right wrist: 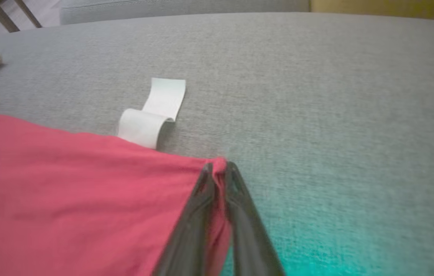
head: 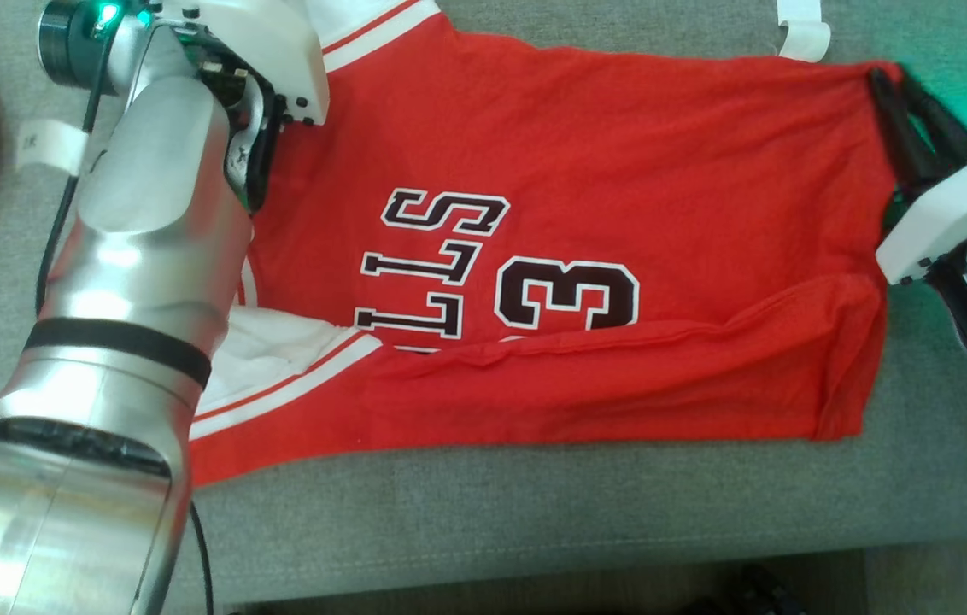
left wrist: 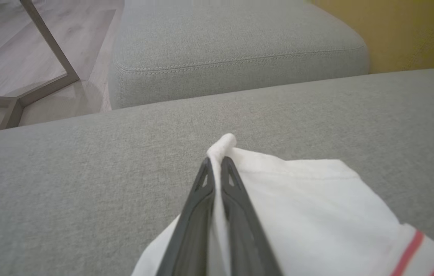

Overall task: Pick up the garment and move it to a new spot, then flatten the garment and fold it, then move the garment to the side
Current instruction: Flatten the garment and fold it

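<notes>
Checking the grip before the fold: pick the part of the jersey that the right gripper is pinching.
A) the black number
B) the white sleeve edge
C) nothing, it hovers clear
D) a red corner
D: in the right wrist view, the right gripper has its two dark fingers closed on a red corner of the jersey, with bare grey cushion beyond it.

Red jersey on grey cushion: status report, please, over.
Left gripper shut on red jersey's white sleeve; right gripper shut on its corner. Jersey spread, near edge folded. Curled white paper strip at far edge.
</notes>
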Available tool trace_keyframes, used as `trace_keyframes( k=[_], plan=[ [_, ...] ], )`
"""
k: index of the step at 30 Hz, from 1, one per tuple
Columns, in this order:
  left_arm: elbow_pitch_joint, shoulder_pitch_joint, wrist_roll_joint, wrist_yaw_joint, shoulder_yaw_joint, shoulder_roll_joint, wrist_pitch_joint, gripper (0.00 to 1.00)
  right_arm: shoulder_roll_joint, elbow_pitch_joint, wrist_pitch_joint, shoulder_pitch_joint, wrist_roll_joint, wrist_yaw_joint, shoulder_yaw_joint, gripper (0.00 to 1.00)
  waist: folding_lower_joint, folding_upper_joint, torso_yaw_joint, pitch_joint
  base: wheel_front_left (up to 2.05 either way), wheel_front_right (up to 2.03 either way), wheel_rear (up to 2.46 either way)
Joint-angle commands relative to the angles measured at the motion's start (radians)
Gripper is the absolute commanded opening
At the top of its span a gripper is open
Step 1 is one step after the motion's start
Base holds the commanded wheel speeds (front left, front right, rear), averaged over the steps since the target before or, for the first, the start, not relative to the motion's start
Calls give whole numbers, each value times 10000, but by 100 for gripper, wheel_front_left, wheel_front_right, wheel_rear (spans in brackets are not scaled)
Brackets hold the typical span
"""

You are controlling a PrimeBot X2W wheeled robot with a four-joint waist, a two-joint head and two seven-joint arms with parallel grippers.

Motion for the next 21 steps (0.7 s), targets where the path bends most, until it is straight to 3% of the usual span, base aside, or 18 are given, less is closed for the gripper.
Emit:
trace_keyframes(
  k=[1, 9, 21],
  plan=[
    [-422, -162, -104, 55, 271, 307, -156, 0, -269, -215, 242, 205, 234, 65, 250, 0, 0, 0, 25, -61, 0, 0, 0],
    [-1717, 360, -264, 294, 595, 490, -339, 0, -518, -670, -758, 0, 202, 65, -356, 0, 0, 0, 188, -332, 0, 0, 0],
    [-7196, 3903, 129, 799, 1363, 1054, -350, 0, -443, -1016, -1178, 517, 327, 65, -397, 0, 0, 0, 354, -789, 0, 0, 0]
  ],
)
